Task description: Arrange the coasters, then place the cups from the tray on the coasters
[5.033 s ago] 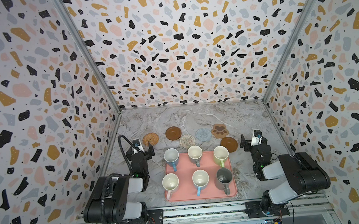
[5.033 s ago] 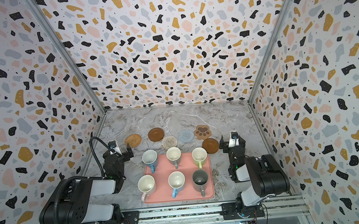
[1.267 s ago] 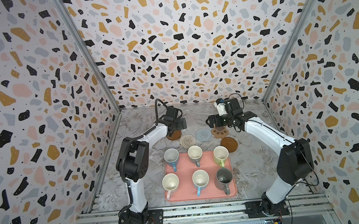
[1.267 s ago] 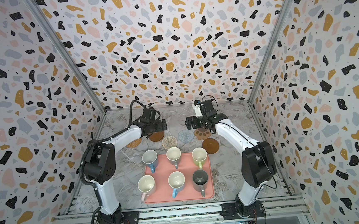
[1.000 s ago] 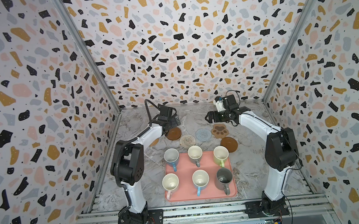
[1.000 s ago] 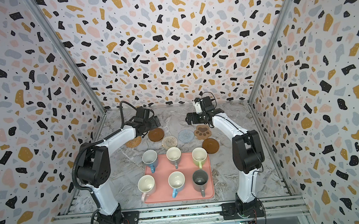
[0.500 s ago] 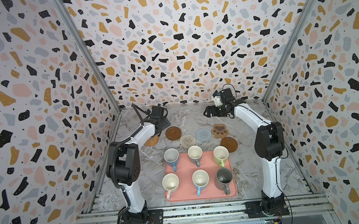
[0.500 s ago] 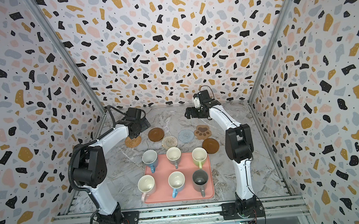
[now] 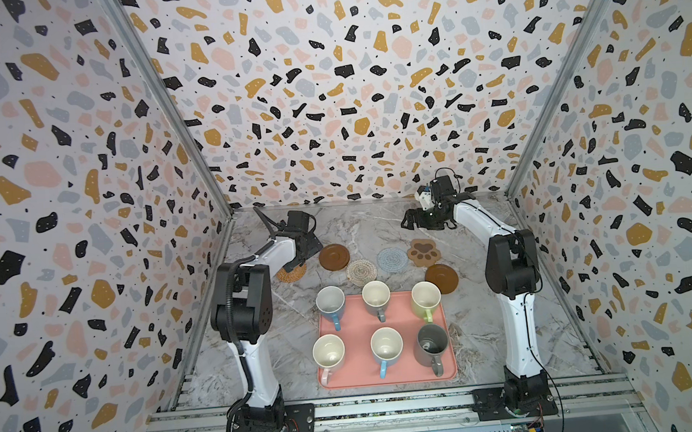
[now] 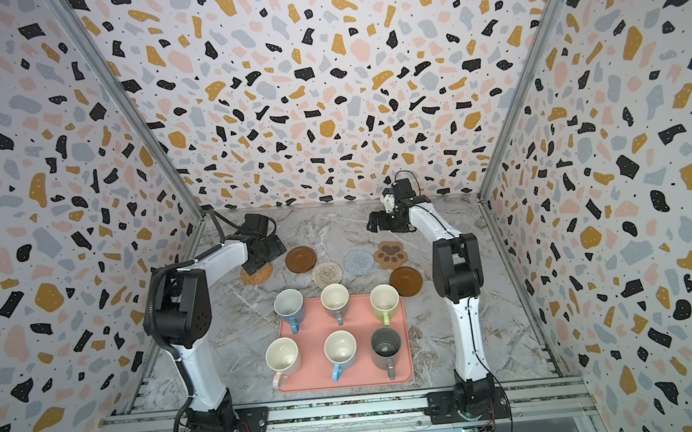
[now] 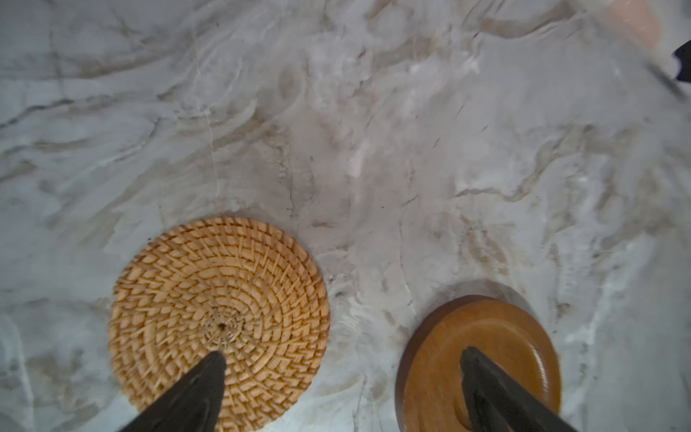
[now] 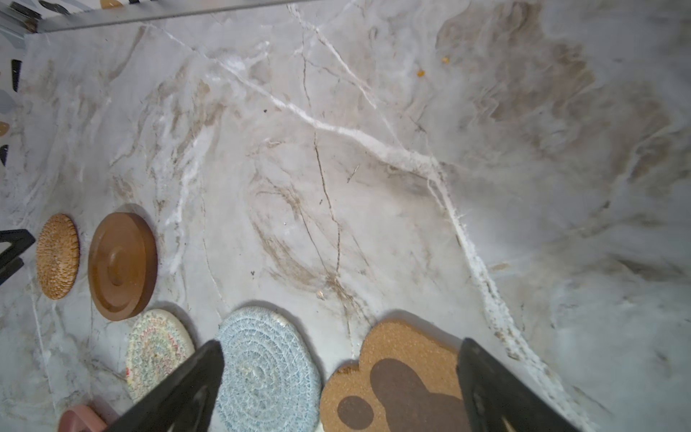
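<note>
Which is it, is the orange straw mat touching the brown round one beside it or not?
Apart. The left wrist view shows bare marble table between the orange mat and the brown disc.

Terrazzo-speckled walls surround me; beneath, a grey-veined marble tabletop fills the lower middle of both top views, with a metal rail along the bottom edge.

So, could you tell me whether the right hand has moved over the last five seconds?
Yes. The right hand has travelled away from the tray, past the paw coaster, toward the back wall.
</note>
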